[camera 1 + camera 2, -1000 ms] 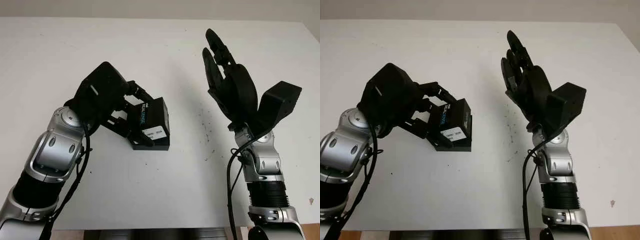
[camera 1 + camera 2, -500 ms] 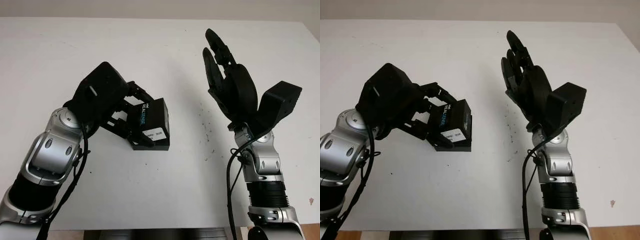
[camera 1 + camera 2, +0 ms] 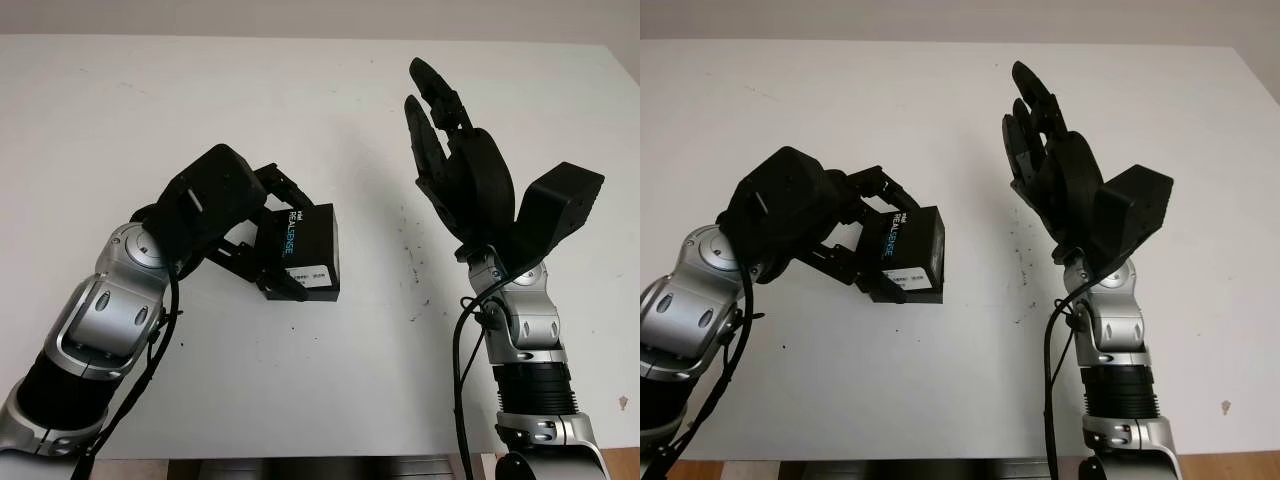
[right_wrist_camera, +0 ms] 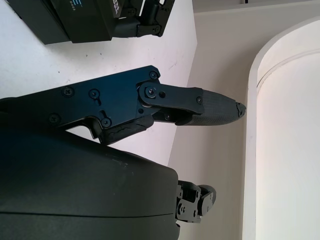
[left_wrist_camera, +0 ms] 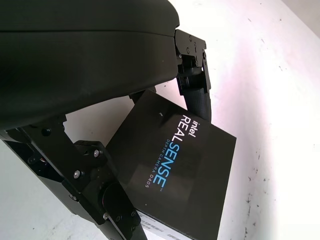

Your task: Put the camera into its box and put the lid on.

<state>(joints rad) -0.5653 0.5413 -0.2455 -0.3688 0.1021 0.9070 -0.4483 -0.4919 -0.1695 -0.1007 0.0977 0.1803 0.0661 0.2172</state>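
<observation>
- Since prev frame, left hand (image 3: 262, 245) dropped a bit w/ box lid (image 3: 308, 252), fingers clamped on it, over white table (image 3: 300, 100).
- Right hand (image 3: 455, 165) raised, unmoved, fingers open, holds nothing.

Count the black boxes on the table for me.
1. The black box sits left of the table's centre, gripped by the left hand. The right hand is open, raised to its right. That hand could hide something small.
</observation>
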